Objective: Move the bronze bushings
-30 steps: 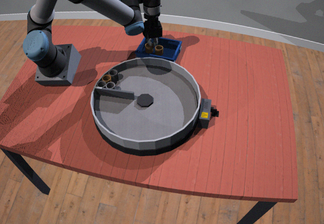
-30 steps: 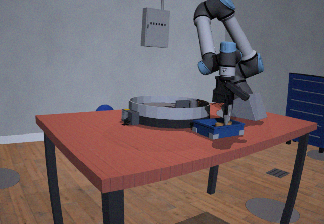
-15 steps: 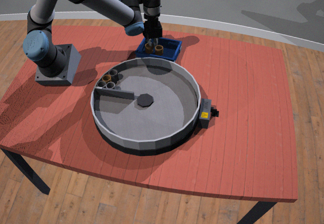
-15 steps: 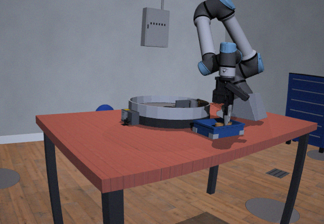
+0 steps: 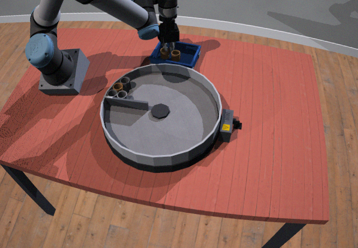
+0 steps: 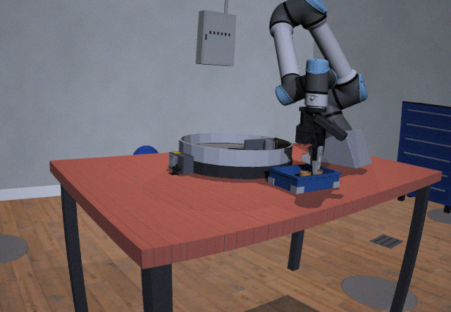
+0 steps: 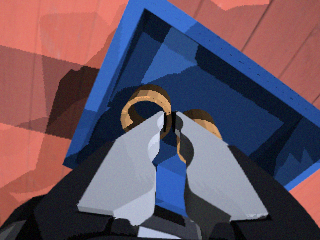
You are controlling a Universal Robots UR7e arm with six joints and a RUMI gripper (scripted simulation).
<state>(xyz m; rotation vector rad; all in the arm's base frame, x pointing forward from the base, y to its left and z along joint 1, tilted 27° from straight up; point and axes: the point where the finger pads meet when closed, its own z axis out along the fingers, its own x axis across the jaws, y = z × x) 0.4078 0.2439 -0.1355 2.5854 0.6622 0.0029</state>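
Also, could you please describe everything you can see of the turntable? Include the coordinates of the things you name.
The turntable (image 5: 165, 160) (image 6: 232, 157) is a round, shallow pan, level on the red table (image 5: 274, 153) (image 6: 204, 206), with a pale grey faceted wall, apparently metal, above a dark base. Its grey floor has a dark hub (image 5: 160, 111) at the centre, and a straight grey divider (image 5: 128, 104) (image 6: 254, 144) runs from the wall toward it. Beside the divider stand one bronze bushing (image 5: 117, 89) and three grey ones (image 5: 125, 86). A grey box (image 5: 226, 118) (image 6: 187, 163) adjoins the outside.
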